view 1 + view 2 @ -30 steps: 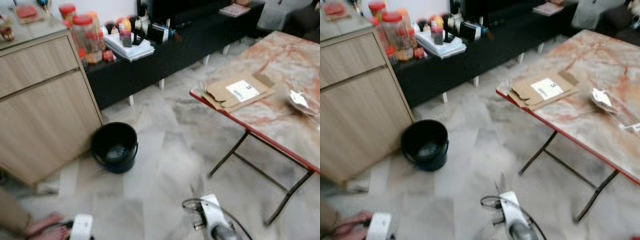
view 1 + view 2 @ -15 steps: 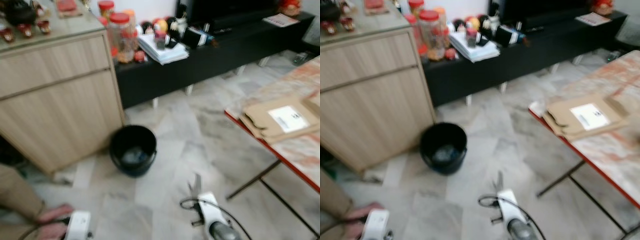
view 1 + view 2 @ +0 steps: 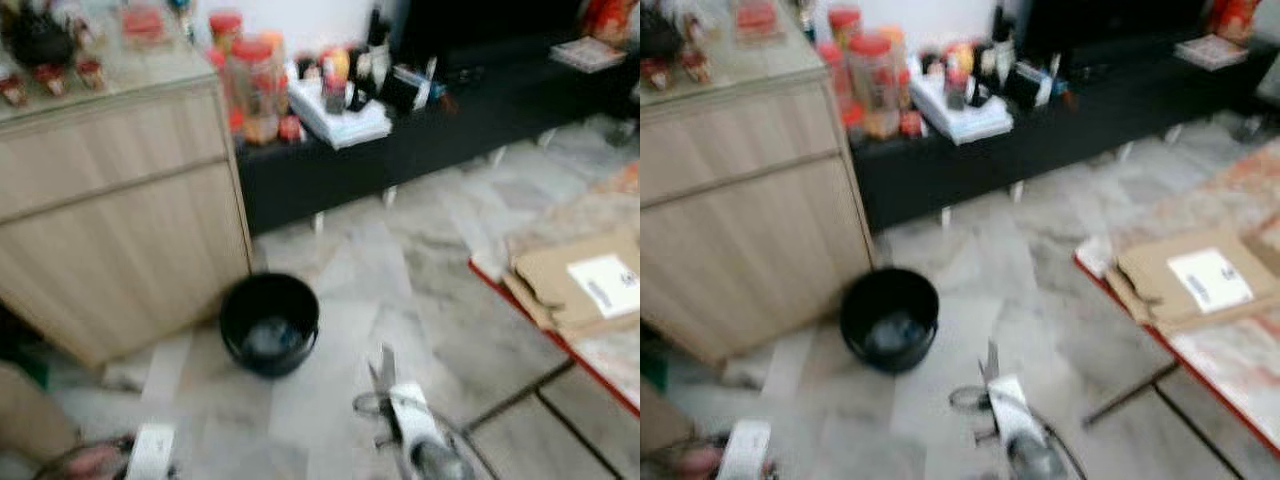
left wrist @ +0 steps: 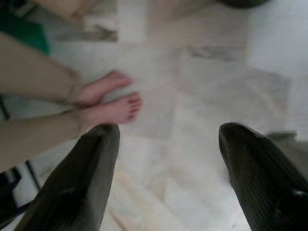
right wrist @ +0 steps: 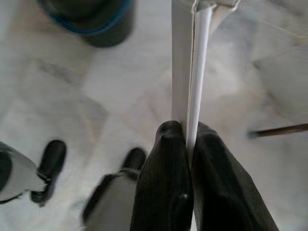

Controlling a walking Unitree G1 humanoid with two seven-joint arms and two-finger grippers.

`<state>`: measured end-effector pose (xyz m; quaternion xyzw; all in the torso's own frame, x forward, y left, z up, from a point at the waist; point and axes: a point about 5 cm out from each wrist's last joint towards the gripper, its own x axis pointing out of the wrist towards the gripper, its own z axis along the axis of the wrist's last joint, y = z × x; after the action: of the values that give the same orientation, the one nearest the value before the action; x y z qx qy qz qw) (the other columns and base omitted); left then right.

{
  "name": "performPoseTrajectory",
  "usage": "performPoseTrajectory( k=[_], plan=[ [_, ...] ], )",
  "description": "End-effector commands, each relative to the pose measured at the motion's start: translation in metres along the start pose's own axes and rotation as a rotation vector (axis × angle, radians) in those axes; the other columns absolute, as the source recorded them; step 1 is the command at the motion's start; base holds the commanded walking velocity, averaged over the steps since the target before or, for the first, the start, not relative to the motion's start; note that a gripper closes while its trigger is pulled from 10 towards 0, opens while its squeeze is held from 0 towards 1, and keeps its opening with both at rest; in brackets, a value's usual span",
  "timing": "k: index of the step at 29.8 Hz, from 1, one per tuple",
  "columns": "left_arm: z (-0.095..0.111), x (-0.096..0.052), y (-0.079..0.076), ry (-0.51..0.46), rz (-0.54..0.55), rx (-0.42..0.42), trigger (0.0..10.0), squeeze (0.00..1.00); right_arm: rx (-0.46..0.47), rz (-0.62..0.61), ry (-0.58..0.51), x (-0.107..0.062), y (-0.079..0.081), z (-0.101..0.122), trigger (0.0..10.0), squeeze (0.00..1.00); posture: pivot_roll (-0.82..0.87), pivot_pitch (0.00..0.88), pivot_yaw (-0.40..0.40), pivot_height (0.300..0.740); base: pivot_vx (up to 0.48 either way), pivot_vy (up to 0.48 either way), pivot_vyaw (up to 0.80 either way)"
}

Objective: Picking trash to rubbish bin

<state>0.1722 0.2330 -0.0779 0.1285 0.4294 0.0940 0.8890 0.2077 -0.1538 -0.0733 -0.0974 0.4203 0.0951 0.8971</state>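
Right wrist view: right claw (image 5: 189, 139) pinches white trash (image 5: 189, 67); black bin (image 3: 269, 324) contents blurred; left claw (image 4: 168, 144) wide open.

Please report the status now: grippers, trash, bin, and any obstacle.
Right gripper shut on flat white trash. Left gripper open, idle. Black bin ahead on floor. Person's feet near left side.

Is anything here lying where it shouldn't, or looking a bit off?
The flattened cardboard pokes out over the table's red edge rather than lying fully on it. A person's bare feet stand close to the open left gripper. Nothing looks spilled.
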Motion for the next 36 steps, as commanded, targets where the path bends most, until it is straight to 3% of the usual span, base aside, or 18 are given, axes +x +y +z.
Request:
performPoseTrajectory(
  k=[1, 6, 9, 22, 33, 36],
  plan=[
    [-0.0084, -0.0012, 0.0092, 0.028, 0.020, 0.006, 10.0, 0.00, -0.005, 0.016, -0.004, 0.0010, 0.0054, 0.0028, 10.0, 0.00, 0.16, 0.135, -0.037, 0.740, 0.375, 0.000, 0.00],
    [-0.0086, -0.0011, 0.0111, 0.029, 0.023, 0.007, 10.0, 0.00, -0.033, 0.015, -0.013, 0.0012, 0.0053, 0.0048, 10.0, 0.00, 0.16, 0.127, -0.035, 0.740, 0.378, 0.000, 0.44],
    [-0.0084, -0.0010, 0.0113, 0.029, 0.024, 0.008, 10.0, 0.00, -0.002, 0.017, -0.014, 0.0012, 0.0057, 0.0047, 10.0, 0.00, 0.16, 0.119, -0.035, 0.740, 0.375, 0.000, 0.56],
    [-0.0067, -0.0005, 0.0124, 0.024, 0.023, 0.011, 10.0, 0.00, -0.015, 0.014, -0.014, 0.0013, 0.0056, 0.0051, 10.0, 0.00, 0.16, 0.102, -0.031, 0.740, 0.376, 0.000, 0.00],
    [-0.0055, -0.0003, 0.0120, 0.019, 0.026, 0.010, 10.0, 0.00, -0.032, 0.023, -0.019, 0.0014, 0.0057, 0.0061, 10.0, 0.00, 0.17, 0.109, -0.035, 0.740, 0.358, 0.000, 0.80],
    [-0.0053, -0.0004, 0.0120, 0.013, 0.025, 0.004, 10.0, 0.00, -0.015, 0.019, -0.024, 0.0015, 0.0057, 0.0068, 10.0, 0.00, 0.17, 0.109, -0.035, 0.740, 0.000, 0.000, 0.00]
  ],
)
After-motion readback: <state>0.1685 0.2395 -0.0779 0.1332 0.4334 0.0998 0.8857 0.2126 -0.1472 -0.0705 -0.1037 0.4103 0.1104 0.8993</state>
